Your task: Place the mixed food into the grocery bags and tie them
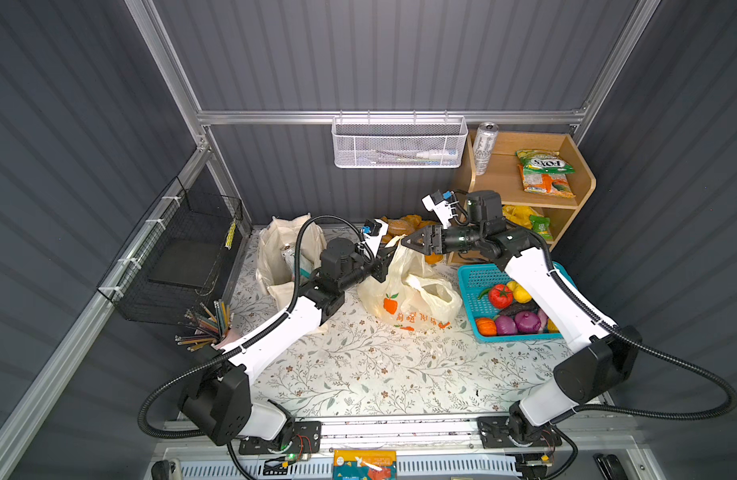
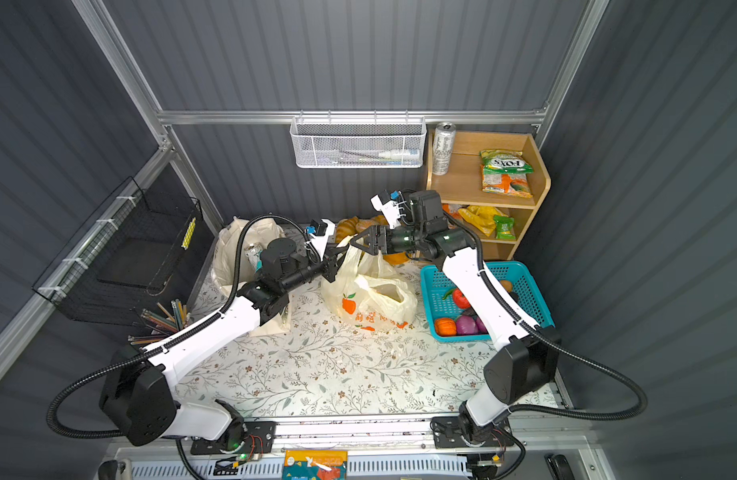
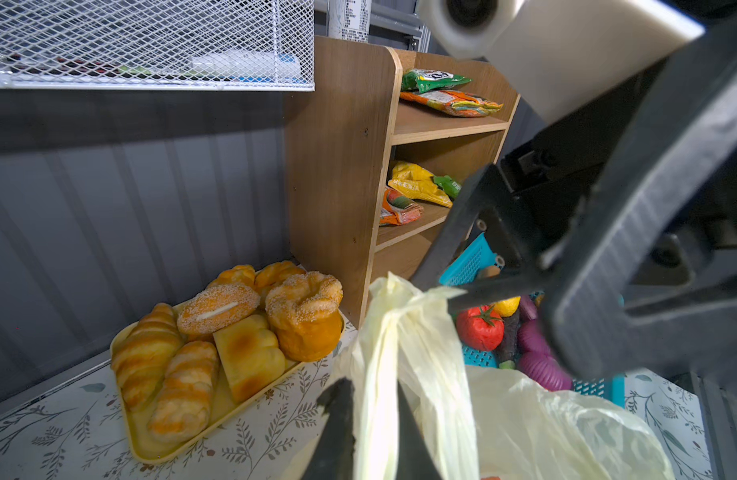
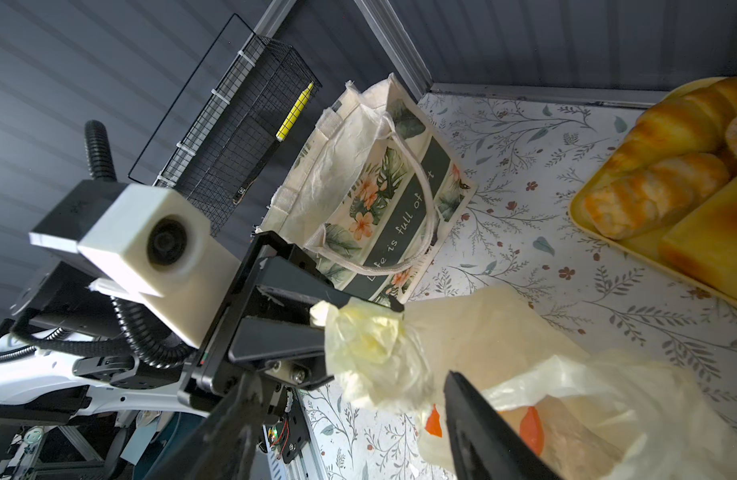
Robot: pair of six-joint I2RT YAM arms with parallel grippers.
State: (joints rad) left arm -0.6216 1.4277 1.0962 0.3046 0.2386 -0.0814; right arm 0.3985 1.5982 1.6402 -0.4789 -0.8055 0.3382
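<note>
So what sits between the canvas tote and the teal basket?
The yellow plastic bag, its handle pinched by the left gripper; seen in both top views.

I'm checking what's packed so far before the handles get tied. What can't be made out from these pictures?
- Plastic bag contents: cloudy film blurs them in every view.
- Canvas tote interior: the left arm covers part of its mouth in both top views.
- Teal basket: the right arm crosses it in both top views, hiding part of what it holds.
- White mesh basket items: too small behind the mesh, top views.
</note>
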